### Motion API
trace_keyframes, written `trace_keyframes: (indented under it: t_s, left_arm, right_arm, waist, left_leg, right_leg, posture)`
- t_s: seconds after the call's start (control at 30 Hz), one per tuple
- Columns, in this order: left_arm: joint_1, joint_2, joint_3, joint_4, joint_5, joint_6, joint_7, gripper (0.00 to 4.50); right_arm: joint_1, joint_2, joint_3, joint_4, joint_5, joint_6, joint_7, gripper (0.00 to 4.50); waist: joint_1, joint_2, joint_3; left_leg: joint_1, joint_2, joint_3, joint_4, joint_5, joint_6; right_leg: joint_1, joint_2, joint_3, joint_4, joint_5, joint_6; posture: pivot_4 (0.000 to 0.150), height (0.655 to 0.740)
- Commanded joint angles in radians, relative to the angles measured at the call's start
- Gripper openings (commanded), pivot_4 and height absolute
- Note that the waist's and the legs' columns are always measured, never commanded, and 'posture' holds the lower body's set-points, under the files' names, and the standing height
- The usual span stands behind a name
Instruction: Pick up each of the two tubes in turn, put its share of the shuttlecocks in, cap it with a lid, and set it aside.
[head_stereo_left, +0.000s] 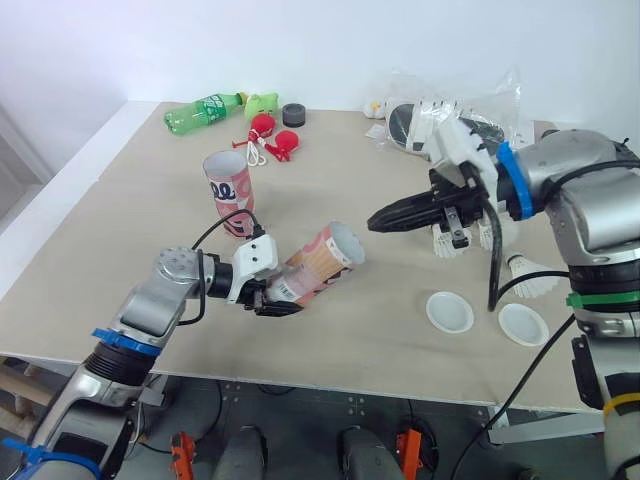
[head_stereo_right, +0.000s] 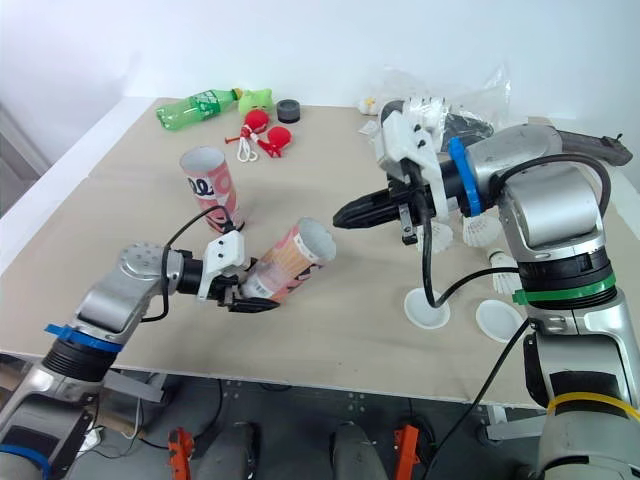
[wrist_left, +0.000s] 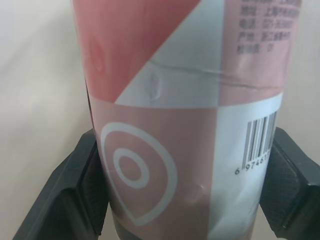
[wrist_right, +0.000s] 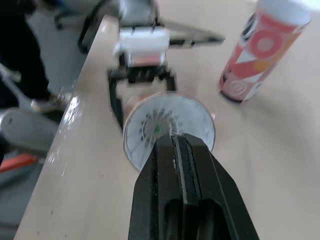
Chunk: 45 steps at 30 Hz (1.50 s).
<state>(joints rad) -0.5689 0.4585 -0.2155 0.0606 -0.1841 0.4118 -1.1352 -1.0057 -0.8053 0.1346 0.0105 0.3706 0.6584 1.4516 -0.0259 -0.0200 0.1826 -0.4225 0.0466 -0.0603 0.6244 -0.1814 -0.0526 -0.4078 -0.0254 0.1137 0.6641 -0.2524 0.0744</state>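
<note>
Before the closed right gripper (head_stereo_left: 376, 222), the left gripper (head_stereo_left: 272, 299) clamps the tilted tube (head_stereo_left: 320, 262) (mouth facing it).

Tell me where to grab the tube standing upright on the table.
Around the middle of the upright tube, fingers either side of its round wall, coming from the robot's left. It stands on end, so the side is the graspable face and the top stays free. The left gripper holds the tilted tube across its wall.
</note>
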Motion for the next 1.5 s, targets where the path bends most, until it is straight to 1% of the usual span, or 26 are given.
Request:
trace_keyframes:
  t_s: [0.03,0.1,0.17,0.27,0.43,0.53,0.67,1.0,1.07,1.1,1.3,1.5]
  left_arm:
    - [-0.015,-0.12,0.102,0.047,-0.107,-0.066,0.082,3.54]
    - [-0.01,-0.191,0.142,0.079,-0.145,-0.126,0.113,3.54]
    - [0.002,-0.251,0.165,0.115,-0.157,-0.209,0.144,3.54]
    - [0.05,-0.329,0.152,0.203,-0.112,-0.391,0.183,3.54]
    - [0.11,-0.37,0.121,0.282,-0.079,-0.541,0.184,3.54]
    - [0.139,-0.358,0.095,0.319,-0.055,-0.573,0.171,3.54]
    - [0.142,-0.321,0.073,0.353,-0.032,-0.546,0.152,3.54]
    - [0.158,-0.257,0.064,0.357,-0.042,-0.498,0.106,3.54]
    - [0.16,-0.251,0.065,0.36,-0.042,-0.499,0.104,4.22]
    - [0.161,-0.25,0.065,0.36,-0.042,-0.499,0.104,4.43]
    - [0.166,-0.247,0.064,0.356,-0.045,-0.503,0.104,4.43]
    - [0.157,-0.249,0.073,0.317,-0.085,-0.461,0.088,4.43]
  right_arm:
    - [-0.001,-0.018,-0.048,-0.007,0.019,-0.008,-0.025,0.08]
    - [0.014,-0.023,-0.05,-0.018,0.024,-0.006,-0.035,0.08]
    - [0.026,-0.023,-0.057,-0.035,0.036,0.003,-0.048,0.08]
    - [0.062,-0.033,-0.078,-0.077,0.062,0.031,-0.07,0.08]
    - [0.118,-0.076,-0.116,-0.129,0.102,0.072,-0.1,0.08]
    - [0.142,-0.107,-0.152,-0.154,0.13,0.098,-0.118,0.08]
    - [0.152,-0.128,-0.156,-0.161,0.136,0.098,-0.134,0.08]
    - [0.145,-0.143,-0.152,-0.156,0.137,0.088,-0.148,0.08]
    - [0.145,-0.144,-0.151,-0.157,0.138,0.089,-0.148,0.0]
    - [0.145,-0.145,-0.151,-0.157,0.137,0.088,-0.148,0.0]
    - [0.138,-0.15,-0.149,-0.153,0.137,0.088,-0.145,0.0]
    - [0.139,-0.154,-0.146,-0.153,0.14,0.085,-0.147,0.0]
  waist:
    - [-0.001,-0.001,0.001]
    - [-0.001,-0.002,0.002]
    - [-0.002,-0.001,0.002]
    - [-0.003,-0.001,0.002]
    - [-0.006,-0.001,0.002]
    - [-0.008,-0.001,0.002]
    - [-0.014,0.0,0.001]
    - [-0.029,0.003,0.0]
    - [-0.029,0.003,0.0]
    - [-0.029,0.003,0.0]
    - [-0.029,0.004,-0.001]
    - [-0.03,0.004,-0.001]
  left_leg:
    - [-0.001,0.0,0.0,0.0,0.0,0.0]
    - [-0.002,0.0,0.0,0.0,0.0,0.0]
    - [-0.002,0.0,0.0,-0.001,0.0,0.0]
    - [-0.002,0.0,-0.001,-0.002,0.0,0.001]
    - [-0.002,0.0,-0.001,-0.003,0.0,0.001]
    - [-0.002,0.0,-0.001,-0.002,0.0,0.0]
    - [0.0,0.0,-0.001,-0.002,0.0,0.0]
    - [0.002,0.0,0.0,-0.003,0.0,0.0]
    - [0.002,0.0,0.0,-0.003,0.0,0.0]
    - [0.002,0.0,0.0,-0.003,0.0,0.0]
    - [0.003,0.0,0.0,-0.003,0.0,0.0]
    - [0.003,0.0,0.0,-0.004,0.0,0.0]
  right_leg:
    - [-0.001,0.0,0.0,0.0,0.0,0.0]
    - [-0.002,0.0,0.0,0.0,0.0,0.0]
    - [-0.002,0.0,0.0,0.0,0.002,-0.003]
    - [-0.002,0.0,0.0,-0.001,0.002,-0.004]
    - [-0.002,0.0,0.0,-0.001,0.002,-0.004]
    - [-0.002,0.0,0.0,-0.001,0.0,-0.001]
    - [-0.001,0.0,0.0,-0.001,0.0,0.0]
    - [0.0,0.001,0.0,-0.001,0.001,0.0]
    - [0.0,0.001,0.0,-0.001,0.001,-0.001]
    - [0.0,0.001,0.0,-0.001,0.001,-0.001]
    - [0.0,0.001,0.0,-0.001,0.001,-0.001]
    - [0.0,0.001,0.0,-0.001,0.0,-0.001]
  posture:
    - [0.15,0.74]
    - [0.15,0.74]
    - [0.15,0.74]
    - [0.15,0.74]
    - [0.15,0.74]
    - [0.15,0.74]
    - [0.15,0.74]
    - [0.15,0.74]
    - [0.15,0.74]
    - [0.15,0.74]
    - [0.15,0.74]
    - [0.15,0.74]
